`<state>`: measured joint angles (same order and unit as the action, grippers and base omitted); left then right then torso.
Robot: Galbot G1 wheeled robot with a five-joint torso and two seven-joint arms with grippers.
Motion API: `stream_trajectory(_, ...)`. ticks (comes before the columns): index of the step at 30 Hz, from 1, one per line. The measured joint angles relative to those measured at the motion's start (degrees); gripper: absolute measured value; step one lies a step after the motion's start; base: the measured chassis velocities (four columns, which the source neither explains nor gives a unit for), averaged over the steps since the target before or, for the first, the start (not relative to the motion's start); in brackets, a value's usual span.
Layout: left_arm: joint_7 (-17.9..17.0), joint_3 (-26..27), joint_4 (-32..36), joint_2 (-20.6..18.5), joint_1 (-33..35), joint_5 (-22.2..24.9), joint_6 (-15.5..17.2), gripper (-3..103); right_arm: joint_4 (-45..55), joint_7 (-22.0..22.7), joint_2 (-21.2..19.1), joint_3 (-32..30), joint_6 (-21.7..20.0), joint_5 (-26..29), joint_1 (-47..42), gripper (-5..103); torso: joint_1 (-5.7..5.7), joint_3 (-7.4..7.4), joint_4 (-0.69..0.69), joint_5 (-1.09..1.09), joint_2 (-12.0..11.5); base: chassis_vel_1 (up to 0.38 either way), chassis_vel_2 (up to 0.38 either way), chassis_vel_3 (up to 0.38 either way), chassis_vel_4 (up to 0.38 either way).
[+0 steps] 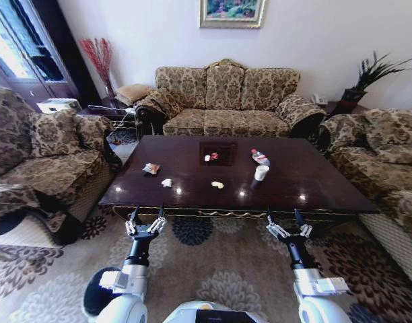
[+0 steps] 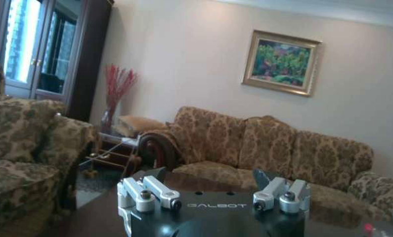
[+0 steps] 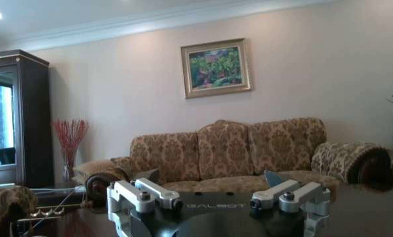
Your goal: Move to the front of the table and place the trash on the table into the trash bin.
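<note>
A Galbot G1 faces the long side of the table (image 1: 314, 182) in a living room, its left gripper (image 1: 146, 217) and right gripper (image 1: 286, 219) held low just short of the carved near edge, fingers spread apart on both and nothing between them.

Six pieces of trash lie on the dark top: one snack packet (image 1: 151, 168) toward the left, one white crumpled paper (image 1: 167, 182) just nearer than it, one yellowish scrap (image 1: 217, 184) near the middle, one red-white wrapper (image 1: 211, 157) on the inlaid centre panel, one plastic bottle (image 1: 260, 157) lying on its side, and one paper cup (image 1: 261, 173) standing upright close beside the bottle.

All look light. The paper, scrap and wrappers should crush easily and want a pinch from above (the glossy wood may let them slide). The cup is thin-walled and likely to buckle, best taken across its body; the bottle is round and smooth, best taken across its middle.

A dark round shape, possibly the trash bin (image 1: 95, 291), sits on the carpet beside the left arm.
</note>
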<state>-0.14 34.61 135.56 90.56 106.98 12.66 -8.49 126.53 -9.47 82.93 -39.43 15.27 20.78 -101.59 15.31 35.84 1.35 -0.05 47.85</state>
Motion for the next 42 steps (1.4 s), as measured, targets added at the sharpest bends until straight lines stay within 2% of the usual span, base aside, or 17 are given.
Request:
stream_trajectory(1,-0.3,1.4,-0.1,-1.0,0.2,1.2,0.1,91,0.3,0.1,-0.1,-0.1,-0.3,0.1,0.0,100,0.00,0.00,-0.01,-0.01,0.0,0.147,0.121,-0.104,-0.177)
stream_trajectory(3,-1.0,8.6,-1.9,-6.0,1.3,6.3,0.3,91,1.8,1.0,-0.5,-0.8,-2.3,0.4,0.3,100,0.00,0.00,-0.01,0.02,0.0,0.044,0.071,-0.061,-0.064)
stream_trajectory(4,-1.0,8.6,-1.9,-6.0,1.3,6.3,0.3,91,1.8,1.0,-0.5,-0.8,-2.3,0.4,0.3,100,0.00,0.00,-0.01,0.02,0.0,0.010,0.020,-0.061,-0.024)
stream_trajectory(6,-1.0,13.7,-4.5,-10.8,4.2,10.0,0.6,91,3.5,1.6,-0.4,-1.7,-4.2,1.1,0.7,100,0.00,0.00,0.00,0.07,0.0,0.000,0.000,0.000,0.000)
stream_trajectory(10,-1.5,16.6,-7.3,-14.1,9.0,13.2,2.4,91,5.6,1.6,0.2,-2.4,-5.0,2.3,0.7,100,0.00,0.00,0.00,0.06,0.0,-0.064,-0.042,0.034,0.041)
stream_trajectory(12,-2.0,18.4,-11.1,-16.3,12.9,14.6,4.3,89,7.3,0.9,0.7,-2.8,-4.9,3.0,1.0,100,0.00,0.00,0.02,0.07,0.0,0.000,0.000,0.000,0.000)
stream_trajectory(13,-2.0,18.4,-11.1,-16.3,12.9,14.6,4.3,89,7.3,0.9,0.7,-2.8,-4.9,3.0,1.0,100,0.00,0.00,0.02,0.07,0.0,0.000,0.000,0.000,0.000)
stream_trajectory(16,-2.0,19.6,-17.7,-19.9,15.2,15.1,6.7,88,9.0,0.7,0.8,-2.7,-4.7,3.2,2.1,100,0.00,-0.01,0.01,0.01,0.0,0.000,0.000,0.000,0.000)
stream_trajectory(17,-2.0,19.6,-17.7,-19.9,15.2,15.1,6.7,88,9.0,0.7,0.8,-2.7,-4.7,3.2,2.1,100,0.00,-0.01,0.01,0.01,0.0,0.000,0.000,0.000,0.000)
stream_trajectory(20,-0.5,19.3,-25.7,-23.8,13.8,15.0,8.1,88,9.8,-0.3,-0.1,-2.4,-5.1,3.3,2.7,100,-0.01,-0.01,0.01,0.03,0.0,0.000,0.000,0.000,0.000)
stream_trajectory(21,-0.5,19.3,-25.7,-23.8,13.8,15.0,8.1,88,9.8,-0.3,-0.1,-2.4,-5.1,3.3,2.7,100,-0.01,-0.01,0.01,0.03,0.0,0.000,0.000,0.000,0.000)
stream_trajectory(26,3.8,15.6,-41.9,-30.1,4.0,14.5,11.3,88,9.1,-1.5,-0.6,-1.5,-5.9,2.8,3.0,100,0.00,0.00,0.00,0.01,0.0,0.000,0.000,0.000,0.000)
stream_trajectory(28,4.3,15.4,-43.3,-30.5,2.9,14.4,11.6,88,9.1,-1.5,-0.6,-1.5,-6.0,2.7,2.9,100,0.00,0.00,-0.03,0.01,0.0,0.000,0.000,0.000,0.000)
stream_trajectory(31,7.1,14.5,-49.9,-32.4,-1.6,14.9,14.0,88,9.0,-1.5,-1.0,-1.7,-6.3,2.8,1.9,100,0.00,0.00,-0.01,0.02,0.0,0.000,0.000,0.000,0.000)
stream_trajectory(33,7.7,14.4,-51.1,-32.8,-2.2,15.1,14.2,88,8.9,-1.5,-1.1,-1.7,-6.3,2.8,1.8,100,0.00,0.00,-0.01,0.03,0.0,0.000,0.000,0.000,0.000)
stream_trajectory(38,11.8,13.5,-58.1,-35.3,-5.2,15.8,14.8,88,8.2,-1.4,-0.5,-1.7,-6.3,2.5,1.4,100,0.00,0.00,0.01,0.05,0.0,0.000,0.000,0.000,0.000)
stream_trajectory(42,13.4,12.9,-60.1,-36.3,-6.1,15.8,14.8,88,7.6,-1.4,-0.1,-1.6,-6.3,2.4,1.3,100,0.00,0.00,0.00,0.05,0.0,0.000,0.000,0.000,0.000)
